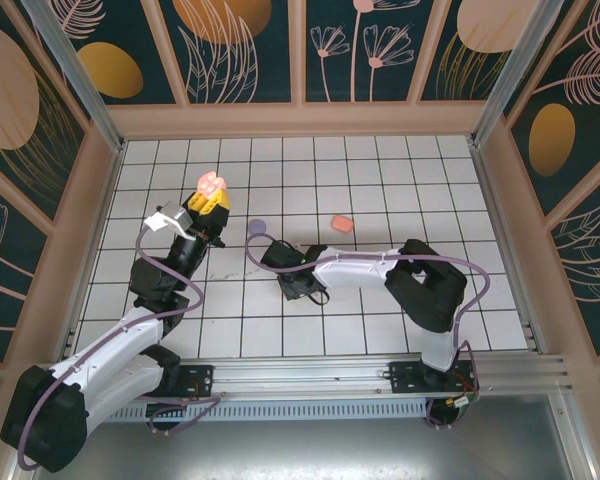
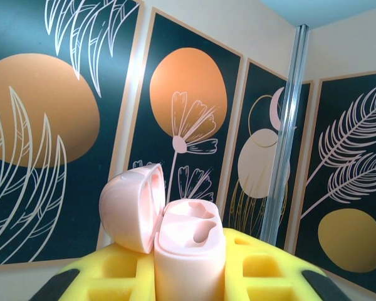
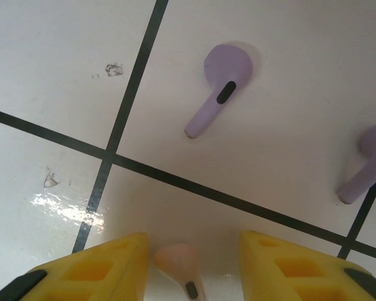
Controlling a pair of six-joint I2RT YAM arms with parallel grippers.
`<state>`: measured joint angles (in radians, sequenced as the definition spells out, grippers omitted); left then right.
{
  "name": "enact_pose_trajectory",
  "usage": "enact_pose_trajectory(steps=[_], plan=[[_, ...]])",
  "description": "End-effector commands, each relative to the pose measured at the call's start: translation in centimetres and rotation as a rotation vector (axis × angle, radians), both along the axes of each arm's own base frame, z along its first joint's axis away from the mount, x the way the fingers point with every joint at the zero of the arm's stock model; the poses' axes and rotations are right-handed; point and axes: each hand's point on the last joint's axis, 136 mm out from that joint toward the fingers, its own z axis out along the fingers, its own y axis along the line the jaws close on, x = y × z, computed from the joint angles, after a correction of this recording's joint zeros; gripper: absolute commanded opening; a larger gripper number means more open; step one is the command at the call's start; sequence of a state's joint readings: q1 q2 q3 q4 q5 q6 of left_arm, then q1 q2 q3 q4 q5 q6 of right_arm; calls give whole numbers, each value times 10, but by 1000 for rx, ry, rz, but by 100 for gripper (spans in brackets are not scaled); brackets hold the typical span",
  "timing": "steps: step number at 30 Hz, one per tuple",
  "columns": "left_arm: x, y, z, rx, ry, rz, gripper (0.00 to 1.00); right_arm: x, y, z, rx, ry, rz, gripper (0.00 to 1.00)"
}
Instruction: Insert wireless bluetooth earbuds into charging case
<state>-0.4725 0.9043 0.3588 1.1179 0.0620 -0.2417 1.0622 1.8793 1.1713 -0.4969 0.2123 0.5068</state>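
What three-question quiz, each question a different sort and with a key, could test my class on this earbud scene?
1. True or false: the pink charging case in the left gripper has its lid shut.
2. The earbud between the right gripper fingers is: A lilac, B pale pink, C coral.
3. Fill in: in the right wrist view, ___ lilac earbuds lie on the tiles.
Key: 1 false, the lid is open; 2 B; 3 two.

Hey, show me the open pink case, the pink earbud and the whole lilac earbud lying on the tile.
pink case [image 2: 189,260], left wrist view, front of its body below the open lid.
pink earbud [image 3: 176,258], right wrist view, its rounded head.
lilac earbud [image 3: 212,103], right wrist view, upper part of its stem.
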Motion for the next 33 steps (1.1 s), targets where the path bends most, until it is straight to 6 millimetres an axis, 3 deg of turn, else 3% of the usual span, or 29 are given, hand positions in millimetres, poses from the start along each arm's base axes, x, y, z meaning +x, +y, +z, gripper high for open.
enact_pose_trajectory(steps=[1,27,33], plan=[[-3,0,3,-16,-17,-10,0,5,5,0,10,-12,-13,41],[0,-7,1,-7,-1,-40,0,-1,-10,4,56,2,-37,33],[1,-9,1,-5,3,-52,0,-1,-9,1,68,10,-34,27]])
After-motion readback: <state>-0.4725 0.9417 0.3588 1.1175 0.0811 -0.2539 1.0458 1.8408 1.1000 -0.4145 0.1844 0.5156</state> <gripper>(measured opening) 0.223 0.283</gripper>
